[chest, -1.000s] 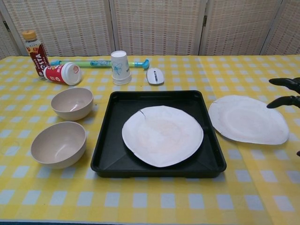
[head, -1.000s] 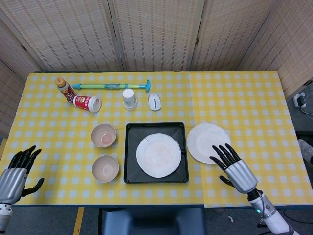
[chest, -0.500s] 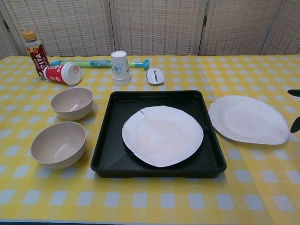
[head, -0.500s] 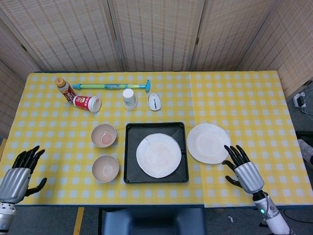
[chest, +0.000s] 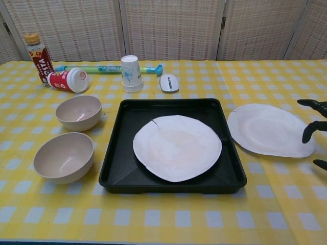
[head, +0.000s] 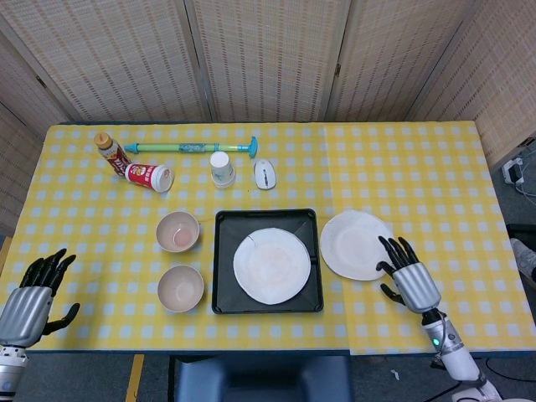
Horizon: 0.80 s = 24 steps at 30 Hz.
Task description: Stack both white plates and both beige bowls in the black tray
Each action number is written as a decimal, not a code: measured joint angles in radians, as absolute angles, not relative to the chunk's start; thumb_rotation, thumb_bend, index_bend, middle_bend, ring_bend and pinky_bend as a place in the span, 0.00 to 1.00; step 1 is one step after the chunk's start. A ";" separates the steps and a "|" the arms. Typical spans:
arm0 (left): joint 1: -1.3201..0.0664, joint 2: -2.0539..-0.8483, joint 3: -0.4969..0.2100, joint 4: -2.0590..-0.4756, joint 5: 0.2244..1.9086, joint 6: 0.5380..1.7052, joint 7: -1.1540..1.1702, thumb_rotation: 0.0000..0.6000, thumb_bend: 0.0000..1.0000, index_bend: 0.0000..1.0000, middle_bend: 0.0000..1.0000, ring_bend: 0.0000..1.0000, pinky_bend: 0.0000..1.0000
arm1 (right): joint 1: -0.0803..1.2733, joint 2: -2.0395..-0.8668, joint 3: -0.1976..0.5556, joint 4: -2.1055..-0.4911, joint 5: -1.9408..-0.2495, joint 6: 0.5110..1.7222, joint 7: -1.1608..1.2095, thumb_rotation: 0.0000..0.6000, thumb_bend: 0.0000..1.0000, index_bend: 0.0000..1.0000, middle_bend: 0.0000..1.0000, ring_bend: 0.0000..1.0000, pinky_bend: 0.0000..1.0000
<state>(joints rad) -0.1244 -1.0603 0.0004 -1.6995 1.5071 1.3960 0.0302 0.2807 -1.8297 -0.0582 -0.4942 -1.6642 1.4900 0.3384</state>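
Note:
One white plate [head: 271, 265] [chest: 177, 147] lies in the black tray [head: 224, 301] [chest: 122, 109] at the table's middle. The second white plate [head: 352, 244] [chest: 267, 129] lies on the cloth just right of the tray. Two beige bowls, far [head: 177, 231] [chest: 78, 112] and near [head: 180, 287] [chest: 64, 157], stand left of the tray. My right hand [head: 407, 280] [chest: 315, 122] hovers open at the second plate's right rim, holding nothing. My left hand [head: 33, 296] is open off the table's near left corner, away from the bowls.
Along the far side sit a bottle [head: 110, 151], a red can on its side [head: 149, 177], a green-and-blue stick [head: 191, 147], a paper cup [head: 222, 168] and a white mouse [head: 265, 173]. Bare checked cloth stretches right of the plate.
My right hand drew away to the right, then came back left to the second plate's right rim. The left hand barely shifted. Plates and bowls stayed put.

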 measured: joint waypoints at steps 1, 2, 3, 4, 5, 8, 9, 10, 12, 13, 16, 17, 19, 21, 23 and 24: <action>-0.125 -1.060 0.000 -1.699 1.506 1.395 0.030 1.00 0.39 0.00 0.02 0.00 0.00 | 0.283 -1.834 -0.058 -0.487 -1.664 1.488 0.339 1.00 0.32 0.47 0.00 0.00 0.00; -0.125 -1.060 0.000 -1.699 1.505 1.393 0.029 1.00 0.39 0.00 0.02 0.00 0.00 | 0.285 -1.840 -0.057 -0.479 -1.663 1.484 0.339 1.00 0.32 0.47 0.00 0.00 0.00; -0.126 -1.060 0.000 -1.698 1.504 1.392 0.029 1.00 0.39 0.00 0.02 0.00 0.00 | 0.286 -1.844 -0.056 -0.473 -1.662 1.481 0.341 1.00 0.32 0.47 0.00 0.00 0.00; -0.127 -1.059 0.000 -1.698 1.502 1.390 0.030 1.00 0.39 0.00 0.02 0.00 0.00 | 0.288 -1.847 -0.056 -0.468 -1.661 1.478 0.343 1.00 0.32 0.47 0.00 0.00 0.00; -0.128 -1.059 0.000 -1.697 1.502 1.389 0.029 1.00 0.39 0.00 0.02 0.00 0.00 | 0.289 -1.851 -0.055 -0.461 -1.660 1.475 0.346 1.00 0.32 0.47 0.00 0.00 0.00; -0.128 -1.059 -0.001 -1.696 1.502 1.390 0.027 1.00 0.39 0.00 0.02 0.00 0.00 | 0.292 -1.861 -0.055 -0.446 -1.657 1.460 0.352 1.00 0.32 0.47 0.00 0.00 0.00; -0.128 -1.060 -0.001 -1.695 1.502 1.390 0.027 1.00 0.39 0.00 0.02 0.00 0.00 | 0.293 -1.864 -0.055 -0.442 -1.656 1.457 0.354 1.00 0.32 0.47 0.00 0.00 0.00; -0.128 -1.060 -0.001 -1.695 1.502 1.391 0.027 1.00 0.39 0.00 0.02 0.00 0.00 | 0.294 -1.866 -0.055 -0.440 -1.656 1.455 0.357 1.00 0.32 0.47 0.00 0.00 0.00; -0.128 -1.060 0.000 -1.695 1.503 1.390 0.028 1.00 0.39 0.00 0.02 0.00 0.00 | 0.298 -1.871 -0.055 -0.433 -1.655 1.452 0.362 1.00 0.32 0.48 0.00 0.00 0.00; -0.129 -1.060 0.000 -1.695 1.504 1.389 0.028 1.00 0.39 0.00 0.02 0.00 0.00 | 0.300 -1.874 -0.055 -0.430 -1.655 1.451 0.363 1.00 0.32 0.48 0.00 0.00 0.00; -0.130 -1.062 0.002 -1.694 1.506 1.386 0.030 1.00 0.39 0.00 0.02 0.00 0.00 | 0.307 -1.883 -0.054 -0.415 -1.656 1.448 0.360 1.00 0.34 0.48 0.00 0.00 0.00; -0.131 -1.062 0.003 -1.694 1.506 1.383 0.030 1.00 0.39 0.00 0.02 0.00 0.00 | 0.311 -1.888 -0.054 -0.406 -1.657 1.446 0.357 1.00 0.34 0.49 0.00 0.00 0.00; -0.133 -1.063 0.004 -1.693 1.506 1.378 0.030 1.00 0.39 0.00 0.02 0.00 0.00 | 0.319 -1.896 -0.053 -0.396 -1.657 1.438 0.357 1.00 0.34 0.50 0.00 0.00 0.00; -0.135 -1.064 0.004 -1.692 1.502 1.374 0.032 1.00 0.39 0.00 0.02 0.00 0.00 | 0.329 -1.905 -0.050 -0.386 -1.655 1.430 0.364 1.00 0.35 0.51 0.00 0.00 0.00; -0.136 -1.065 0.003 -1.692 1.497 1.370 0.035 1.00 0.39 0.00 0.02 0.00 0.00 | 0.338 -1.913 -0.049 -0.372 -1.654 1.420 0.369 1.00 0.36 0.51 0.00 0.00 0.00; -0.137 -1.065 0.003 -1.693 1.496 1.368 0.036 1.00 0.39 0.00 0.02 0.00 0.00 | 0.342 -1.916 -0.048 -0.367 -1.653 1.415 0.371 1.00 0.36 0.52 0.00 0.00 0.00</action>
<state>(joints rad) -0.1369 -1.0653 0.0034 -1.6925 1.4957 1.3679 0.0357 0.3424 -1.9158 -0.0481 -0.3665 -1.6533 1.4149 0.3712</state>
